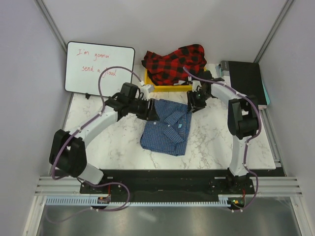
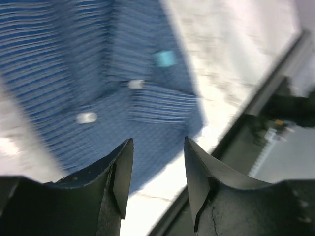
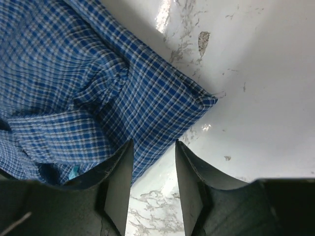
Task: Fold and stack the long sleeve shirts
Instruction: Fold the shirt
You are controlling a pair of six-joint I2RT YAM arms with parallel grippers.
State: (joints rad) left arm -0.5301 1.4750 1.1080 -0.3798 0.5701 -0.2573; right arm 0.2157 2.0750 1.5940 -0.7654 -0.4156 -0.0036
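Observation:
The blue checked shirt [image 1: 166, 127] lies folded in a rectangle mid-table, collar toward the right. The red-and-black plaid shirt [image 1: 174, 64] is heaped over a yellow bin [image 1: 158, 87] at the back. My left gripper [image 1: 153, 112] hovers at the blue shirt's back left corner, open, nothing between its fingers; its wrist view shows the blue shirt [image 2: 98, 73] and its buttons just beyond my left gripper [image 2: 157, 145]. My right gripper [image 1: 193, 104] is at the back right corner, open and empty; in its view a folded corner of the blue shirt [image 3: 147, 98] lies just past my right gripper [image 3: 153, 145].
A whiteboard [image 1: 100, 68] with red writing leans at the back left. A dark box [image 1: 246, 78] sits at the back right. Bare marble table [image 1: 118, 142] surrounds the blue shirt. Grey walls close in both sides.

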